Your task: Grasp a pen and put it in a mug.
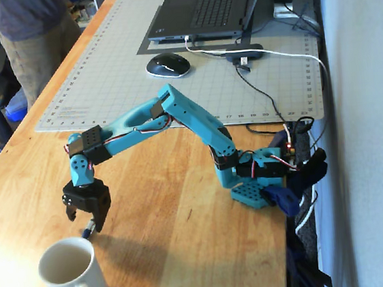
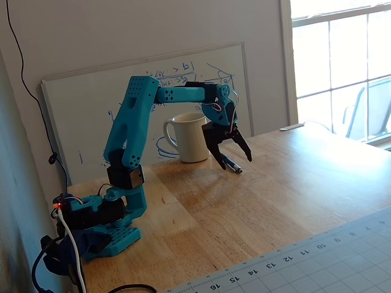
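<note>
The dark pen (image 2: 233,165) lies flat on the wooden table just right of the cream-white mug (image 2: 190,138). In a fixed view only a short end of the pen (image 1: 88,231) shows below the gripper, just beyond the mug (image 1: 68,276). My gripper (image 1: 84,222) points down, open, low over the pen, with one finger on each side of it. In the other fixed view the gripper (image 2: 236,162) stands to the right of the mug, and its fingertips are close to the table. Nothing is held.
A grey cutting mat (image 1: 109,77) carries a laptop (image 1: 208,8) and a mouse (image 1: 167,65). Cables (image 1: 261,88) run to the arm's base (image 1: 257,178). A person (image 1: 25,31) stands at the table's far left corner. A whiteboard (image 2: 91,104) leans on the wall behind the mug.
</note>
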Motion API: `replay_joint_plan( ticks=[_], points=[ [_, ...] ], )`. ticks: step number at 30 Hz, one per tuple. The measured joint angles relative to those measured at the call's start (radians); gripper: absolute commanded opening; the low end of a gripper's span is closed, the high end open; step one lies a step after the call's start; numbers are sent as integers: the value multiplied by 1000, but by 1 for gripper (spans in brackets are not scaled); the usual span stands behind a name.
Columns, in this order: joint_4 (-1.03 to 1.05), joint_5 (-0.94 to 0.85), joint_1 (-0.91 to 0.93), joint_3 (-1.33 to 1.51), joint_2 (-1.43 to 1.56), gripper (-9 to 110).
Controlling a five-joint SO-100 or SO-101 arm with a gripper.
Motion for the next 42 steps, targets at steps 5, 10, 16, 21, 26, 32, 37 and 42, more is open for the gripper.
replay_joint_plan(
  ticks=[5,10,16,21,26,32,37,42],
  points=[
    [-60,0,3,0,0,22],
    [-67,0,3,0,0,19],
    [-67,0,3,0,-2,18],
    [-71,3,8,-3,-43,18],
    [-74,3,8,-3,-43,16],
    [-74,3,8,-3,-43,8],
    [-75,3,15,-3,-43,2],
    [-77,3,20,-3,-43,1]
  ],
)
